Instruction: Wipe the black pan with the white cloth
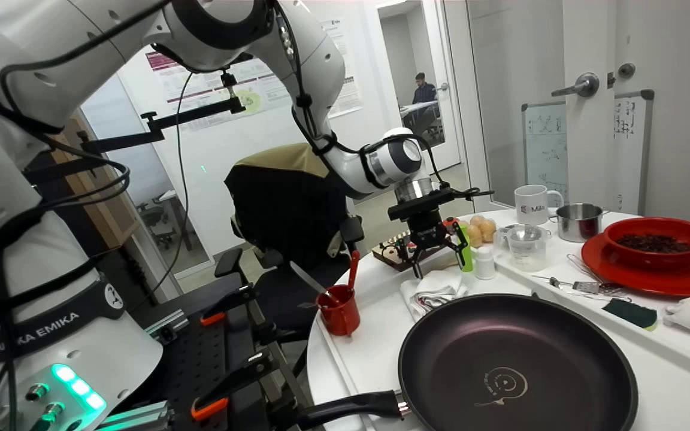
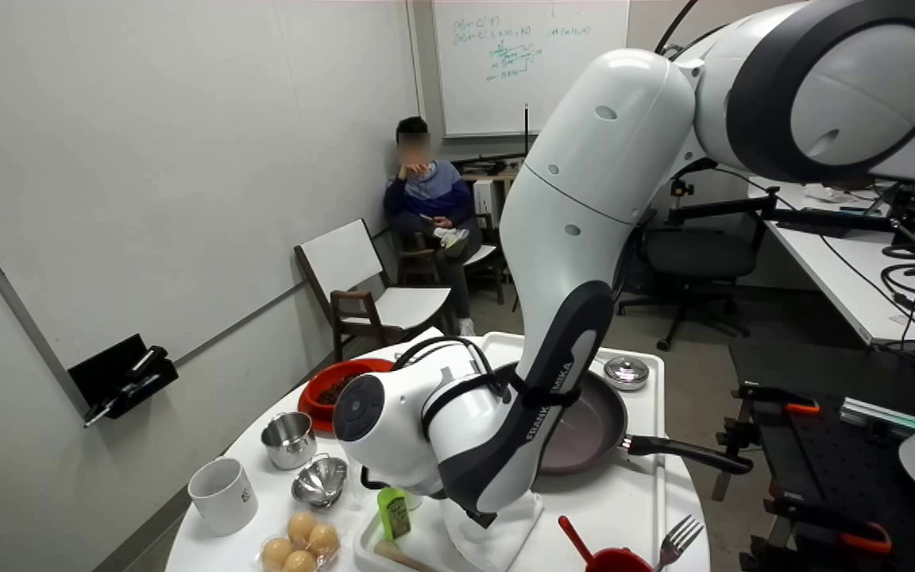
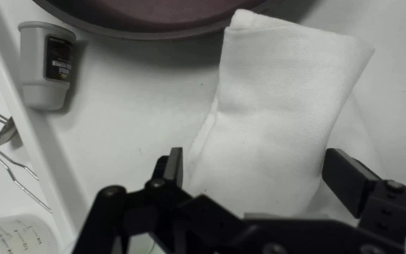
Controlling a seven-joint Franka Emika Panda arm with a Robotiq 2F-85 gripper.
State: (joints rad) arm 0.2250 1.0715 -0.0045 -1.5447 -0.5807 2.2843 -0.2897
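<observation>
Arm [image 2: 577,183] is hiding part of the round black frying pan [image 2: 594,429] in an exterior view; wrist view is cropping it. Folded white cloth [image 3: 270,106], creased, fine-textured, is lying just beside it in the tray [image 3: 35,141]. 2 fingers [image 3: 347,180] are standing well apart astride the cloth; contact unclear.

"FRANKA EMIKA" on robot arm [image 2: 561,230], "Mila" on white mug [image 1: 532,205], upside-down "PEPPER" on shaker [image 3: 42,67], "1/4" on measuring cup [image 3: 11,234]

Red bowl [image 1: 656,258] on red plate [image 1: 644,280]; white mug [image 1: 530,206] near steel cup [image 1: 578,223]; eggs [image 2: 300,542].
</observation>
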